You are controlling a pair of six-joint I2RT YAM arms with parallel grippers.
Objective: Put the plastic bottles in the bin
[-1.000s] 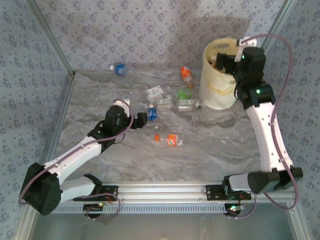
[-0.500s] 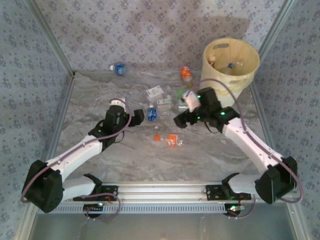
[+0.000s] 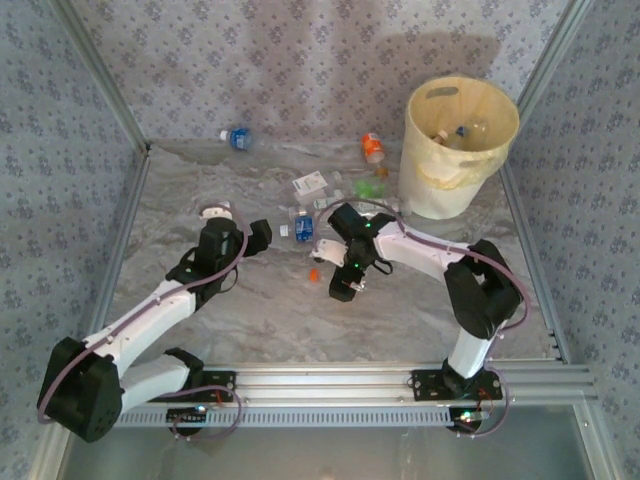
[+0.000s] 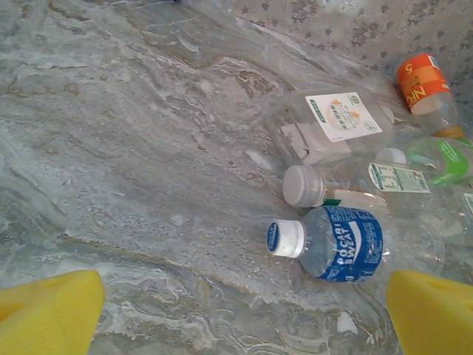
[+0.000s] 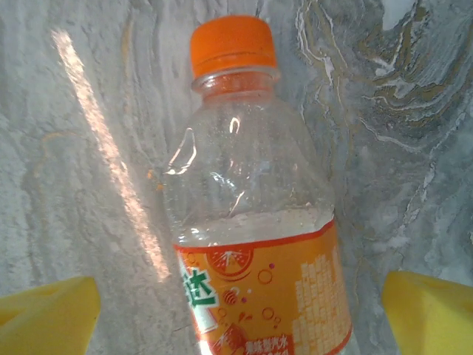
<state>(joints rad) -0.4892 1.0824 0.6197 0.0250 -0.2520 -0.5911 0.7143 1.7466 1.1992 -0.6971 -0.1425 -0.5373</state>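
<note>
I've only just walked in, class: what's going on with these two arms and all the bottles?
Two arms are clearing plastic bottles off the table into the cream bin, which already holds a few. The right gripper hangs open over an orange-capped bottle lying on the table, one finger either side, not closed on it. The left gripper is open too, facing a blue-labelled bottle in a loose cluster. Several more lie scattered toward the back.

white arms (image 3: 150, 310), black joints (image 3: 85, 388), mauve cables (image 3: 428, 238), yellow fingertips (image 4: 44, 314).
</note>
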